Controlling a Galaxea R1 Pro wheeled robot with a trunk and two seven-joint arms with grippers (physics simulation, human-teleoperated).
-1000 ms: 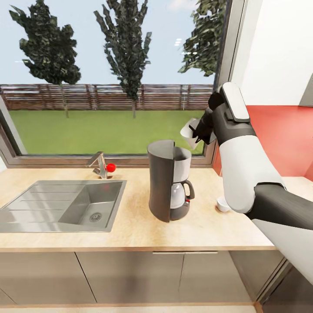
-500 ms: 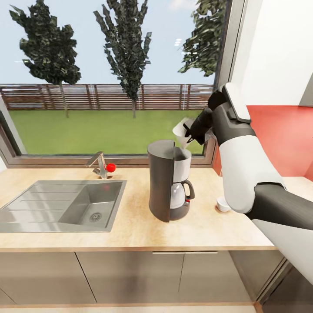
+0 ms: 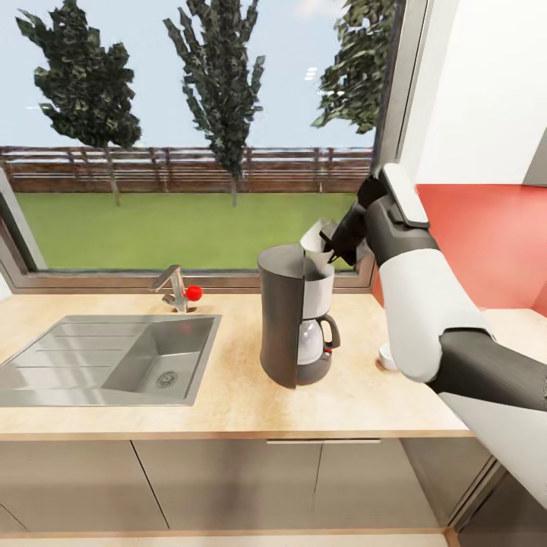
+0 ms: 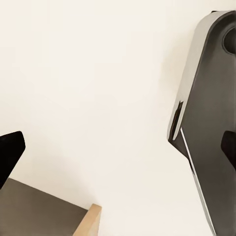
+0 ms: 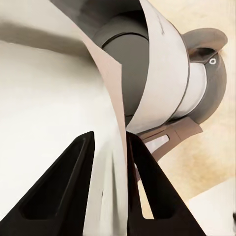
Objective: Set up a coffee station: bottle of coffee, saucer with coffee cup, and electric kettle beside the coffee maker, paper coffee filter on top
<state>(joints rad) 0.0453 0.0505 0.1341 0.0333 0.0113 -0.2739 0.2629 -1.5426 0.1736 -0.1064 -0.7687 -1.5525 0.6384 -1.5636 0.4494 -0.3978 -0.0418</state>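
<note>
One right hand (image 3: 332,241) pinches the paper coffee filter (image 3: 315,241) just above the coffee maker (image 3: 295,323).

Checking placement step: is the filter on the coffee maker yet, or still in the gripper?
Still in the gripper. The right gripper is shut on the paper filter, which hangs tilted just above the coffee maker, not released.

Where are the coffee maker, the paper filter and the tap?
coffee maker (image 3: 282,323), head view, dark side panel.
paper filter (image 3: 314,237), head view, white upper edge.
tap (image 3: 173,287), head view, metal spout.
</note>
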